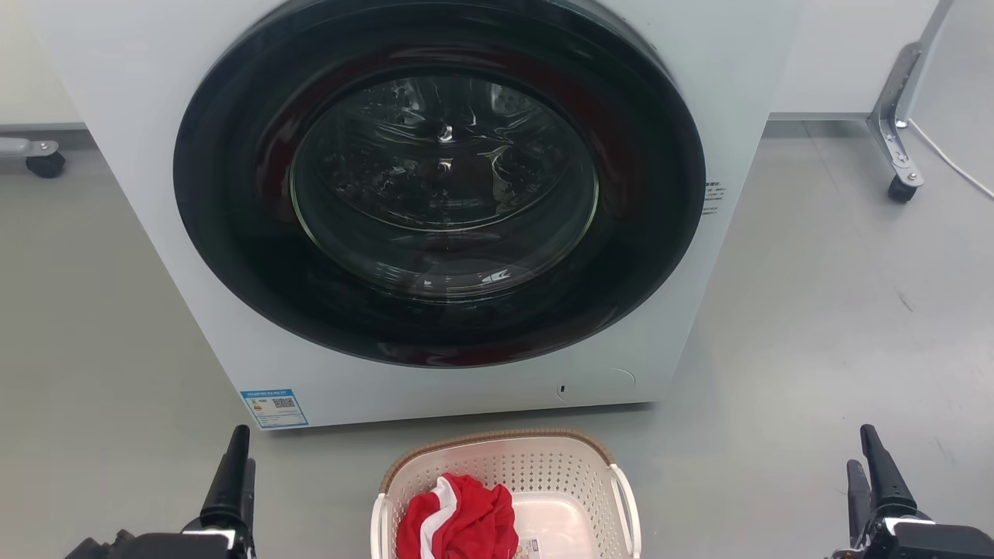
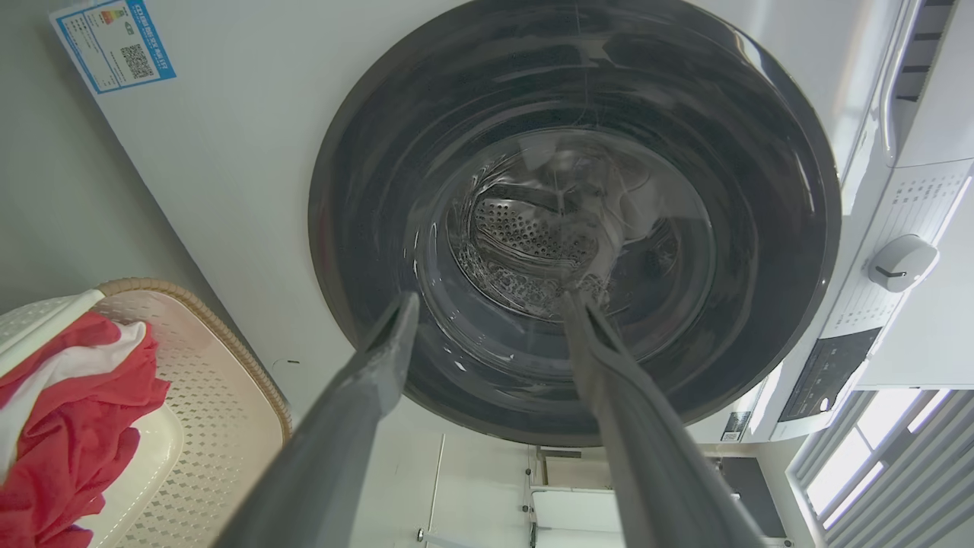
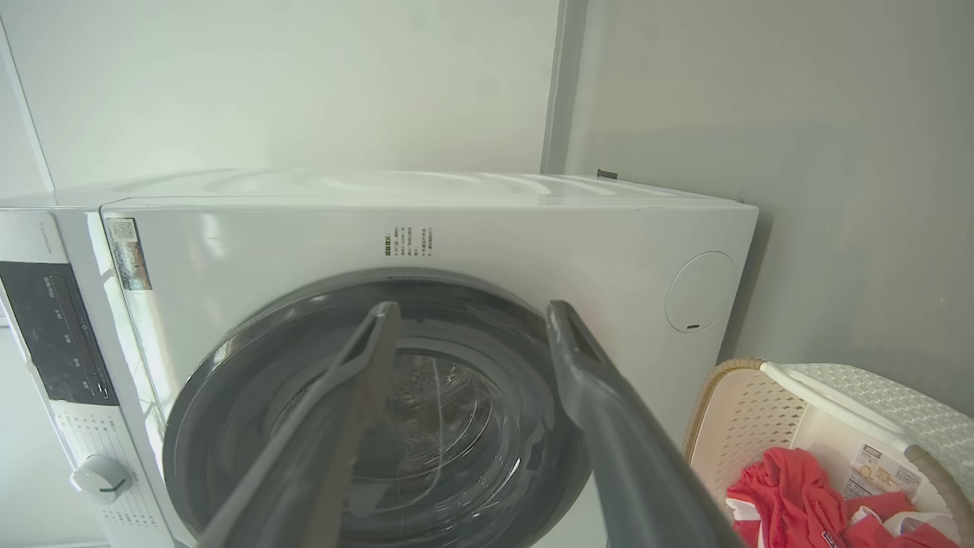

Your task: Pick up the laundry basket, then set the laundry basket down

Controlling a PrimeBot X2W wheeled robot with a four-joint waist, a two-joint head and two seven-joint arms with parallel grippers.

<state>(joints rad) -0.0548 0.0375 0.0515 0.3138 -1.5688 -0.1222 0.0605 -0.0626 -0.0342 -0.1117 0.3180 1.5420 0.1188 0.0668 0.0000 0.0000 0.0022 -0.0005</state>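
The laundry basket (image 1: 543,470) sits on the floor (image 1: 815,349) just in front of the washer (image 1: 155,116), with a red cloth (image 1: 458,520) inside. It is between the two hands and touches neither. The left hand (image 1: 237,466) and the right hand (image 1: 874,458) are spread wide and hold nothing. To lift it well, each hand should grab a white side handle (image 1: 625,497) and both should rise together, so it does not tip.

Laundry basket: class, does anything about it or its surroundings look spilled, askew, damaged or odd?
Nothing stands out. The laundry basket sits level on the floor in front of the closed washer. The red and white cloth lies inside it, with none seen on the floor.
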